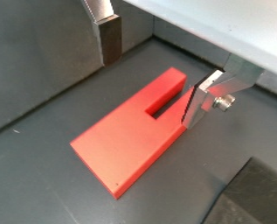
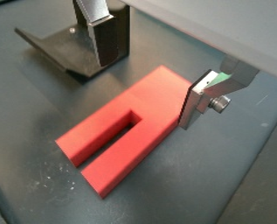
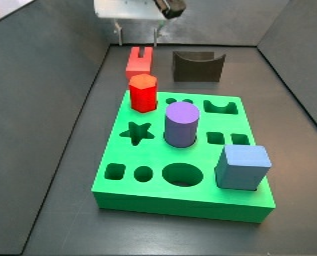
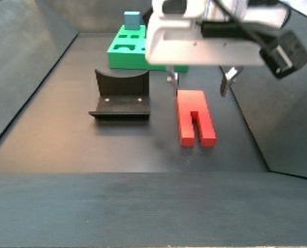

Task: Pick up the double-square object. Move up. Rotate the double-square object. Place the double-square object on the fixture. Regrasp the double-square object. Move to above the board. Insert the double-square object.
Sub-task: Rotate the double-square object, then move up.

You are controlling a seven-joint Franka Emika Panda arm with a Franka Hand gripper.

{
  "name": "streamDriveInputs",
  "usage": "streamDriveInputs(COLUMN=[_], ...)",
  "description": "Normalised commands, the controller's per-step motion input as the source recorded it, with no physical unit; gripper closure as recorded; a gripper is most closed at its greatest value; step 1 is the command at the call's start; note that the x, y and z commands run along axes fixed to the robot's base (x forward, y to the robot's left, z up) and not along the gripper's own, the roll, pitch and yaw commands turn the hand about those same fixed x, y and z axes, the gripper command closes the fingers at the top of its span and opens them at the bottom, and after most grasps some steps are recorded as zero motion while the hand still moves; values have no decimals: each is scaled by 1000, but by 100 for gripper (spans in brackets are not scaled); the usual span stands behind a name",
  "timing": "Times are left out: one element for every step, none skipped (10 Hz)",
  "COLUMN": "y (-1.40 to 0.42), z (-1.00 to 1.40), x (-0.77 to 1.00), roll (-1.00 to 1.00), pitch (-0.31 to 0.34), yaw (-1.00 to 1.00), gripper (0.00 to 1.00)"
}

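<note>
1. The gripper (image 4: 201,81) is hanging just above the double-square object (image 4: 195,116), its jaws standing apart and holding nothing.
2. In a wrist view one finger (image 2: 197,103) is sitting beside the red block's long edge and the other finger (image 2: 96,12) is standing off on the far side, so the block is lying between them, flat on the dark floor.
3. The block (image 1: 131,133) is looking stiff, smooth and light; I think the pads should be closing across its narrow width.
4. The fixture (image 4: 121,97) is standing near beside it, and the board (image 3: 188,150) is lying farther off.
</note>
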Motion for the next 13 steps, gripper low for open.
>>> streamDriveInputs(y=[3, 6, 7, 10, 15, 15, 16, 17, 19, 20, 0, 0, -1], z=[-1000, -1000, -919, -777, -644, -582, -462, -405, -292, -212, 0, 833, 815], x=[38, 46, 46, 45, 43, 39, 38, 33, 32, 34, 0, 0, -12], roll=[-66, -80, -95, -111, -126, -133, -143, -148, -158, -167, 0, 0, 0], pitch=[-51, -57, -63, -66, -72, -76, -90, -94, -100, -98, 0, 0, 10], yaw=[-6, -5, -2, -2, 1, 3, 3, 2, -1, -3, 0, 0, 0], gripper=[0, 0, 0, 0, 0, 0, 0, 0, 0, 0, 100, 100, 100])
